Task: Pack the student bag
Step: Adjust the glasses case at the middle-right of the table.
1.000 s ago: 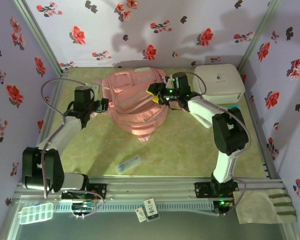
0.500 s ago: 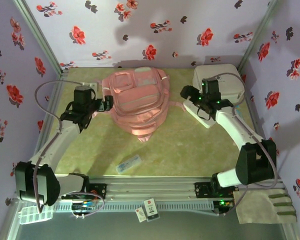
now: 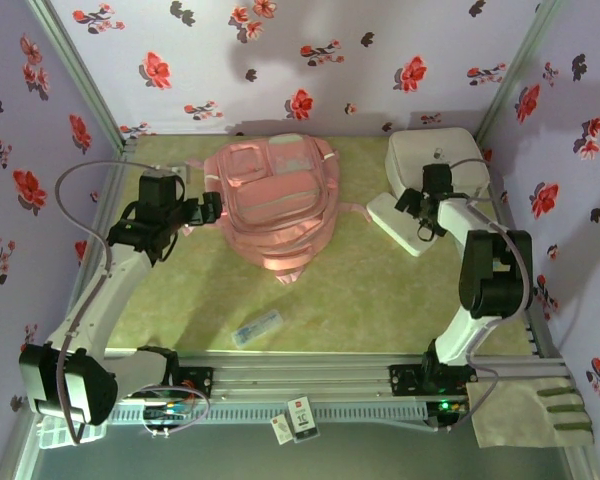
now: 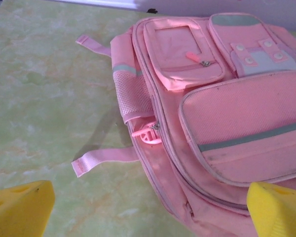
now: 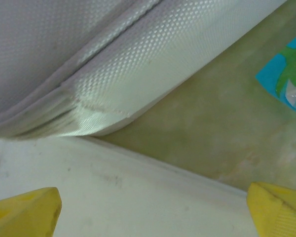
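Pink soft fabric all over my feed: the big pink backpack (image 3: 275, 205) with the paler front pockets lies flat, pockets up, at the back middle of the green marbled desk (image 3: 360, 300). As far as I can tell we've barely started. Every zip I can see on it looks closed, and I can't see inside. A small pale oblong thing (image 3: 257, 328) sits out on the desk well apart from the bag, nearer the arm bases. So I'd say opening the bag and loading it is all left to do.

The left end effector (image 3: 206, 208) is just beside the bag's left side, spread wide and holding nothing. On its wrist cam the yellow fingertips (image 4: 19, 207) frame the bag's mesh side pocket (image 4: 133, 96), a pink plastic zip pull (image 4: 148, 134) and a loose flat strap end (image 4: 106, 160). The fabric is woven, matte and a bit slumped, with grey-green trim.

The right end effector (image 3: 415, 205) is over at the white rounded-square hard case (image 3: 435, 155) on the right, also spread wide and empty. The case looks closed, with a separate flat white slab beside it. Up close, the case has a woven, slightly shiny texture with a stitched edge. The slab is smooth white with a few scuffs.
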`<state>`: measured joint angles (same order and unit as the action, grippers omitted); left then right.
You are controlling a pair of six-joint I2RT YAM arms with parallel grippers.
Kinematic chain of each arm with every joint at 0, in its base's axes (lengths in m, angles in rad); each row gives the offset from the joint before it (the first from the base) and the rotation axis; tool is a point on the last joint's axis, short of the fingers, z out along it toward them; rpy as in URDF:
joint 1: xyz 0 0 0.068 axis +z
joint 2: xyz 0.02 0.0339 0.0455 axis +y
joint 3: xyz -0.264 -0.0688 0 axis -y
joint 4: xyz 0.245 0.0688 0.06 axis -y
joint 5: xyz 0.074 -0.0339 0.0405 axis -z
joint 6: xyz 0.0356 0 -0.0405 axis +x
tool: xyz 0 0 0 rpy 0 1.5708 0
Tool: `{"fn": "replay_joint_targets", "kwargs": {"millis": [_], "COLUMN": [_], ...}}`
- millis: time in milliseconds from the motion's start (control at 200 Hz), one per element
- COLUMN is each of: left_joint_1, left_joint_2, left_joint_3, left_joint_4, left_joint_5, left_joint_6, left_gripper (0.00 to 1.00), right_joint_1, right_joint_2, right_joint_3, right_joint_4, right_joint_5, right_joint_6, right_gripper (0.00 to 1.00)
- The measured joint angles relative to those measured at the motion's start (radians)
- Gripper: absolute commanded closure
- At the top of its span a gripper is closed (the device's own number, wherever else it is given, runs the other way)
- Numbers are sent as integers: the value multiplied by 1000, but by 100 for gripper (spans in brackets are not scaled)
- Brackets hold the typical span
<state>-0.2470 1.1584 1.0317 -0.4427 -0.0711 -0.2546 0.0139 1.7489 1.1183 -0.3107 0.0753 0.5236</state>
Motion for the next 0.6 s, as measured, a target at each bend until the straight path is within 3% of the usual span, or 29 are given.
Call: {"fn": "replay_joint_targets", "kwargs": {"millis": [360, 600], "left_joint_1": [0, 0], "left_joint_2": [-7, -7], "left_joint_3": [0, 0], "left_joint_4": [0, 5], "left_joint_5": [1, 4], "left_joint_6": [16, 23], "left_gripper": [0, 0], "right_joint_1": [13, 122], "right_joint_2": [40, -72], "right_joint_3": [-44, -161], "right_joint_4": [64, 37], "right_joint_5": [-64, -71], "right_joint_6": [10, 45], "right_gripper": [7, 7]}}
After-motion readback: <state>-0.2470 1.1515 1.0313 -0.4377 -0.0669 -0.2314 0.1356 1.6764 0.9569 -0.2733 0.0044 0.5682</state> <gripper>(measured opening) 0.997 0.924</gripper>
